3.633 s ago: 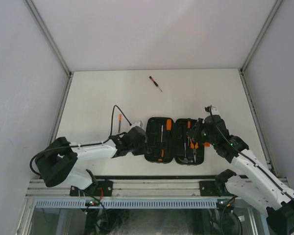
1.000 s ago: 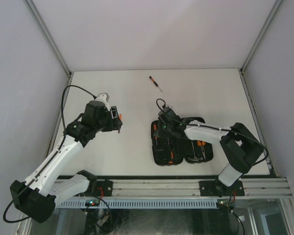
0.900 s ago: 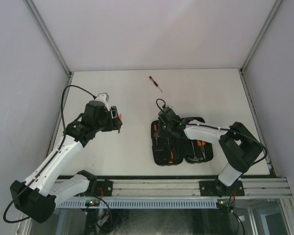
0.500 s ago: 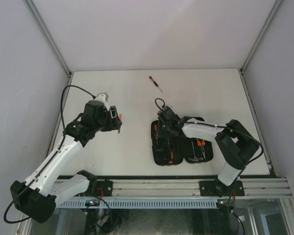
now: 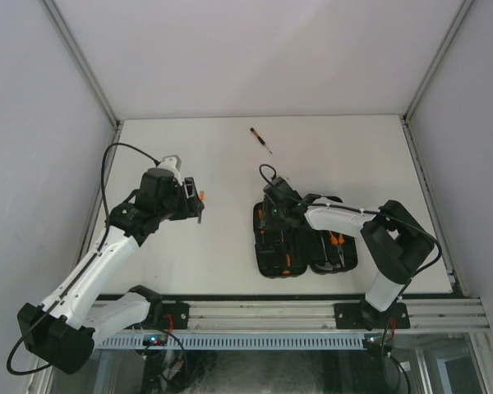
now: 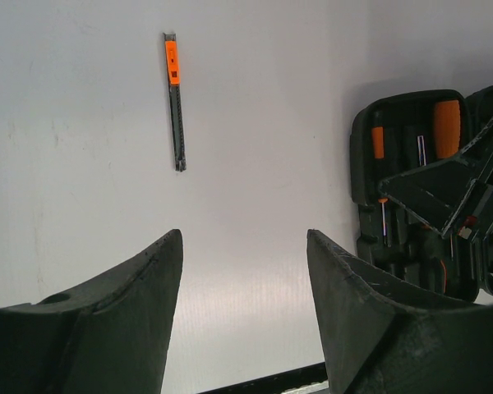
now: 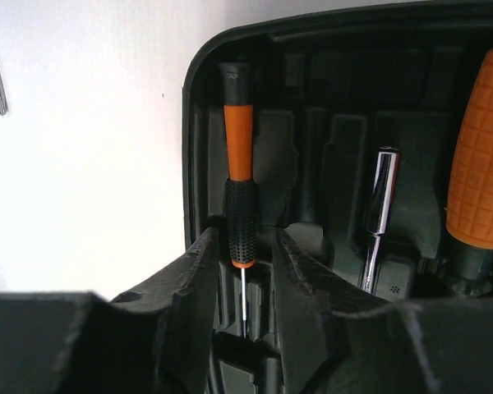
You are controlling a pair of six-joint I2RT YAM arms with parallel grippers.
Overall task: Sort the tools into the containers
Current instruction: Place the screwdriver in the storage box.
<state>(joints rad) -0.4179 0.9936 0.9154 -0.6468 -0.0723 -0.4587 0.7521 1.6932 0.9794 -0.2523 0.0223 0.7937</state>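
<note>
There's the right end effector (image 7: 245, 246), fingers a touch apart and straddling the small screwdriver (image 7: 238, 139), which lies in the far-left slot of the open tool case (image 7: 199, 148), long axis straight up the frame, handle uppermost.

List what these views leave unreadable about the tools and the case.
Top view: slots of the case under the right gripper, hidden by that arm; far screwdriver too small to read its tip.
Right wrist view: large orange handle, cut by the right edge.
Left wrist view: the case's right part, past the frame edge.
</note>
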